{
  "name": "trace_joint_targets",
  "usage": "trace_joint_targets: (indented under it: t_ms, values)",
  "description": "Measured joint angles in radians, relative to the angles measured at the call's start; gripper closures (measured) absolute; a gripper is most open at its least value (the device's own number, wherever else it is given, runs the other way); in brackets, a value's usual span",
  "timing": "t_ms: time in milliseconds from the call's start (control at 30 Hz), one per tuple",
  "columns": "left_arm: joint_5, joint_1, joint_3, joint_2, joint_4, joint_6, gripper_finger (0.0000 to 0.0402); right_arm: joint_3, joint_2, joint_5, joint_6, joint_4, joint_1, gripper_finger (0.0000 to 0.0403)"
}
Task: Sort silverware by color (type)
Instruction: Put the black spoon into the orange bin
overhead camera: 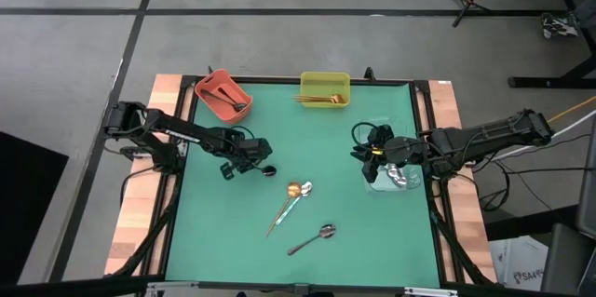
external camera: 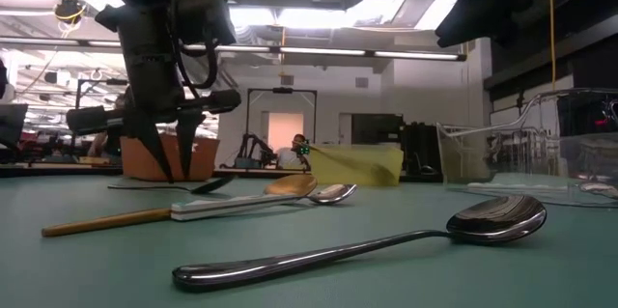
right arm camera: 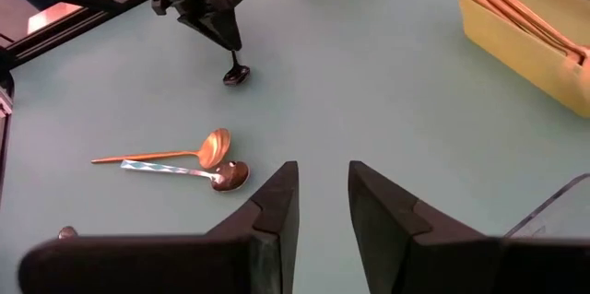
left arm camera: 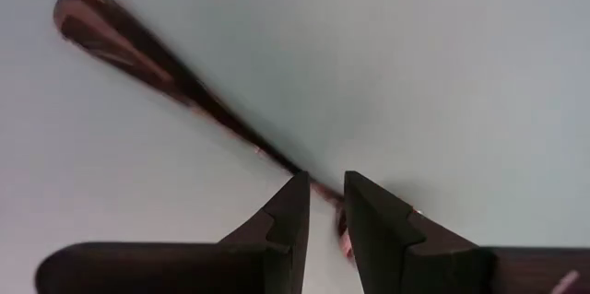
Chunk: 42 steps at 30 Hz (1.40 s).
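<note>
Black spoon [external camera: 367, 245] lies nearest, unsorted. Left gripper [overhead camera: 244, 161] pinches dark spoon [left arm camera: 138, 45] by its handle, likely bound for red bin [overhead camera: 222, 93]. Right gripper [right arm camera: 323, 204] hovers beside clear bin [overhead camera: 396, 179], fingers narrow, empty.

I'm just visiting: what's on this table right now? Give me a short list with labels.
left gripper: closed on a dark spoon, bowl at the mat
right gripper: open, empty, above the clear bin
loose on mat: gold spoon, silver spoon, dark spoon near front
orange bin: dark spoons
yellow bin: gold spoons
clear bin: shiny silverware
</note>
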Motion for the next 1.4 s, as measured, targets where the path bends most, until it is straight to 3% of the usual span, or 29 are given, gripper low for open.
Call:
trace_joint_targets:
  t_ms: [333,933,1400]
  values:
    - [0.046,0.004,0.000,0.000,-0.001,-0.016,0.0336,0.000,0.000,0.000,0.000,0.000,0.000,0.0315]
    - [0.032,0.005,0.000,0.000,-0.008,-0.023,0.0336,0.000,0.000,0.000,0.000,0.000,0.000,0.0315]
    - [0.025,0.005,0.001,0.069,0.040,-0.064,0.0336,0.000,0.000,0.000,0.000,0.003,0.000,0.0315]
